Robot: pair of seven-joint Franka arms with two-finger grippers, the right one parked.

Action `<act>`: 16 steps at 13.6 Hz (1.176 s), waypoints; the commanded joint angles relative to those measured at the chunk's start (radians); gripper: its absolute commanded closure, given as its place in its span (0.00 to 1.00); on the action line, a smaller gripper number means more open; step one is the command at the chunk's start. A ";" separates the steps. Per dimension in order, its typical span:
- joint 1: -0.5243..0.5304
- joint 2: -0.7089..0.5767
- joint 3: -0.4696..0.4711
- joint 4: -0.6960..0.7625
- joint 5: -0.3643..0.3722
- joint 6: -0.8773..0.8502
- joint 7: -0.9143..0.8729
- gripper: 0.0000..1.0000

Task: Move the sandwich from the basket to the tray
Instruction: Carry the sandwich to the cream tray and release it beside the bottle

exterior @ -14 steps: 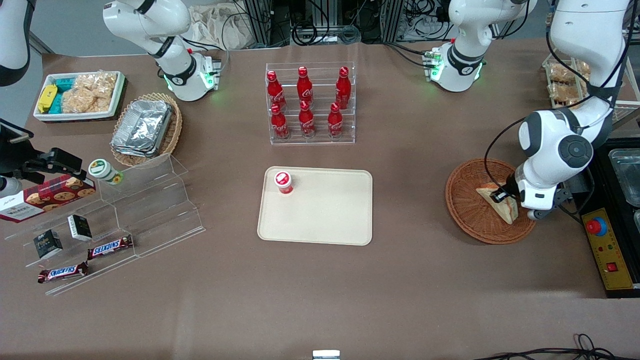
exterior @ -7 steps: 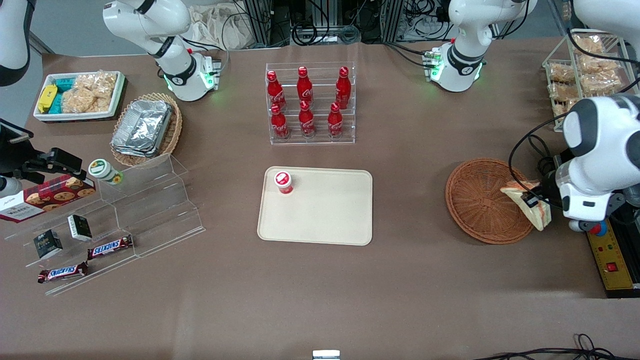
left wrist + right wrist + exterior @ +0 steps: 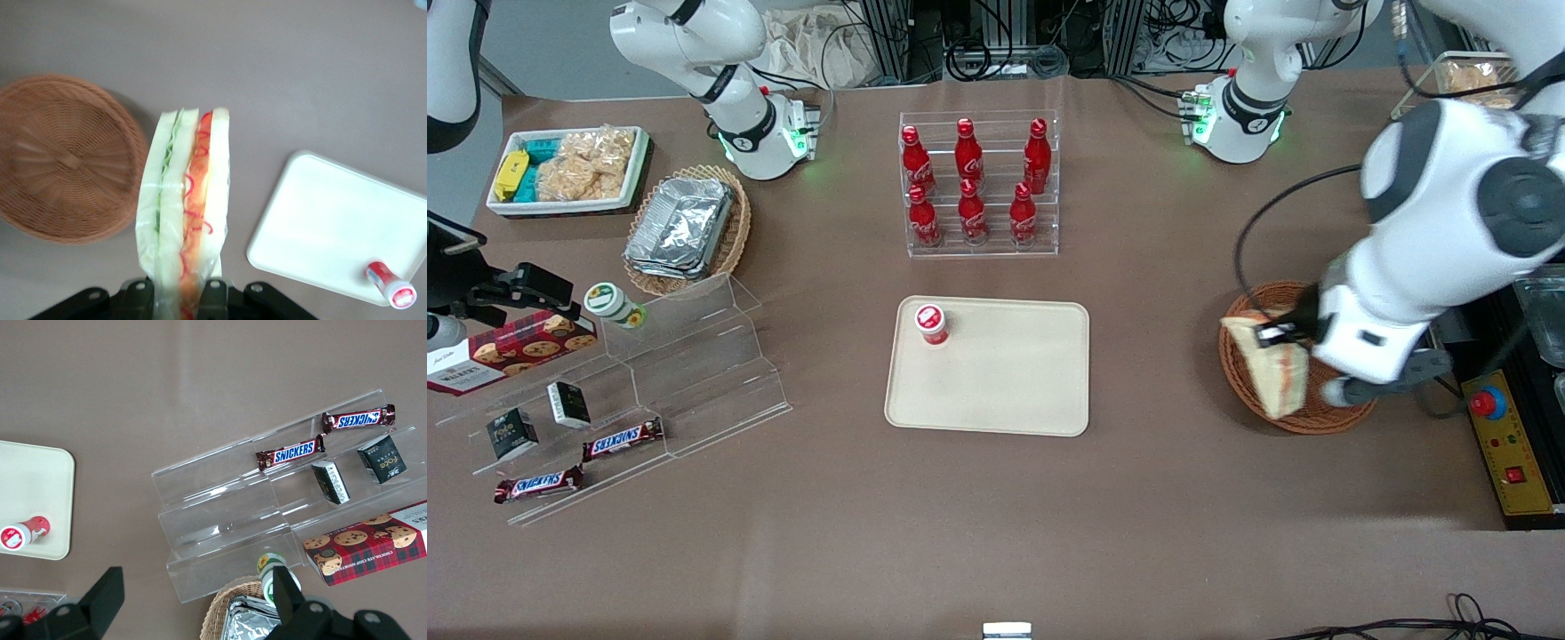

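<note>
The gripper [image 3: 1272, 335] is hanging in the air above the basket [image 3: 1240, 369], its fingers [image 3: 212, 293] closing on one end of the sandwich [image 3: 1272, 369]. The sandwich is hanging clear of the wicker, apparently touching nothing but the fingers. Its long axis is running straight out from the fingertips, with the free end pointing away from the gripper and the red and green filling edge [image 3: 190, 213] facing the wrist camera. The tray [image 3: 1005, 373] is lying well apart, carrying a small red-capped cup [image 3: 930, 324].
</note>
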 commanded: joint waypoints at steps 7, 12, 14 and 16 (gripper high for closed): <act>-0.343 0.419 0.004 0.059 0.176 0.314 -0.199 1.00; -0.382 0.476 0.004 0.058 0.195 0.309 -0.205 0.00; -0.380 0.470 0.004 0.058 0.193 0.297 -0.205 0.00; -0.371 0.441 0.004 0.067 0.192 0.245 -0.205 0.00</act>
